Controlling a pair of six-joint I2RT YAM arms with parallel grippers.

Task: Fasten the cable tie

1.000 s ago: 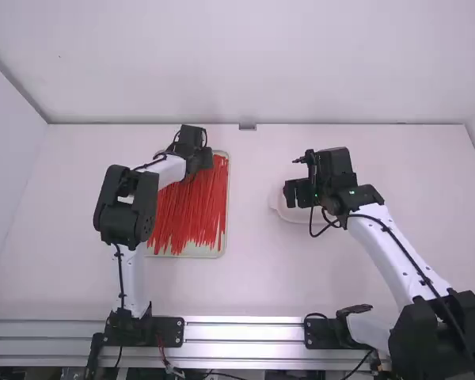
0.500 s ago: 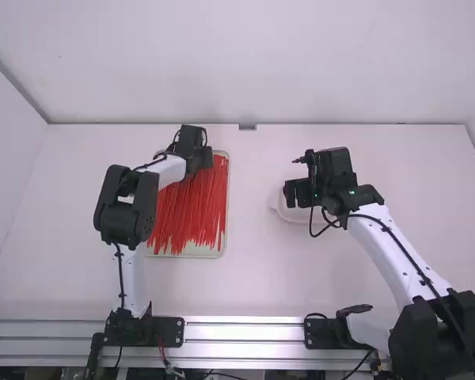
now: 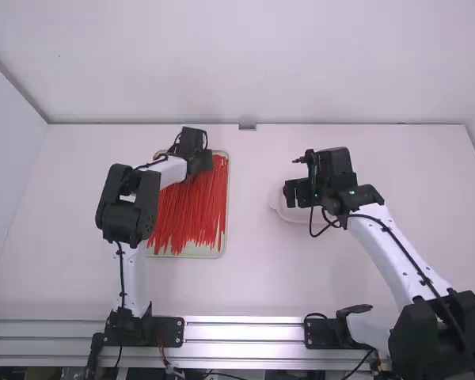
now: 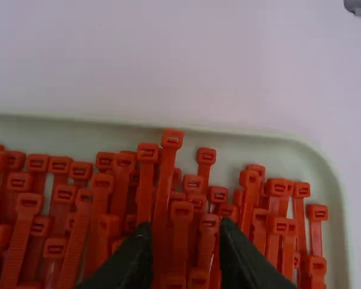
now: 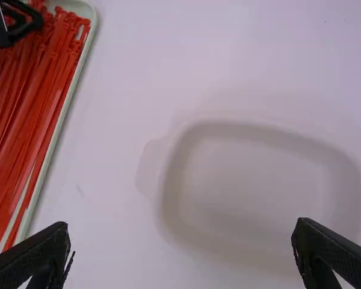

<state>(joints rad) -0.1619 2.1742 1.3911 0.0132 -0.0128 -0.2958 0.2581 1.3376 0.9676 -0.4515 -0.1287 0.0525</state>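
Note:
A heap of red cable ties (image 3: 194,206) lies in a pale green tray (image 3: 195,254) left of the table's middle. My left gripper (image 3: 196,158) is down at the tray's far end. Close up, that left gripper (image 4: 185,226) stands open with its fingertips (image 4: 142,236) lowered among the heads of the red ties (image 4: 171,139), several of them lying between the jaws. The tray's far rim (image 4: 271,143) runs just beyond. My right gripper (image 3: 294,192) hovers over a white dish (image 3: 279,209); seen from its wrist, the right gripper (image 5: 179,229) is wide open above the empty dish (image 5: 253,192).
The tray's edge with ties (image 5: 30,102) lies left of the dish, with bare table between them. A small grey fitting (image 3: 247,125) sits at the table's far edge. White walls close in the table on the left and at the back.
The left arm has shifted very slightly at the tray's far end. The right arm has stayed still.

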